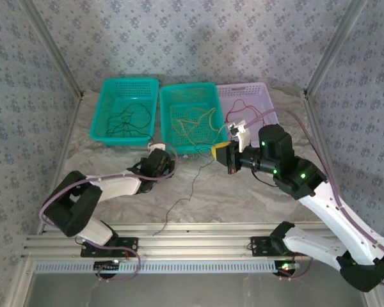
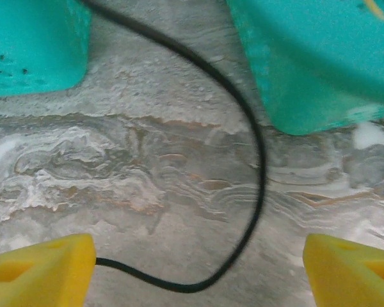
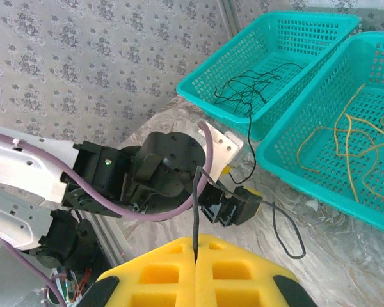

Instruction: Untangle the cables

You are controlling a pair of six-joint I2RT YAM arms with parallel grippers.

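Top external view: your right fingers [image 1: 221, 153] are pressed together on a thin black cable [image 1: 193, 182] that trails across the marble bench [image 1: 243, 198] toward its near edge. Left wrist view: your left fingers [image 2: 41, 265] stand wide apart low over the bench, gripping nothing, with a loop of black cable curving between them. More black strands lie in the left teal basket [image 1: 131, 81], yellow cables [image 1: 195, 121] in the middle teal basket [image 1: 189, 86], and red cables [image 1: 253, 115] in the purple basket [image 1: 243, 86].

Baskets [image 1: 131, 81] perforated plastic; table [image 1: 230, 198] matt, marbled.
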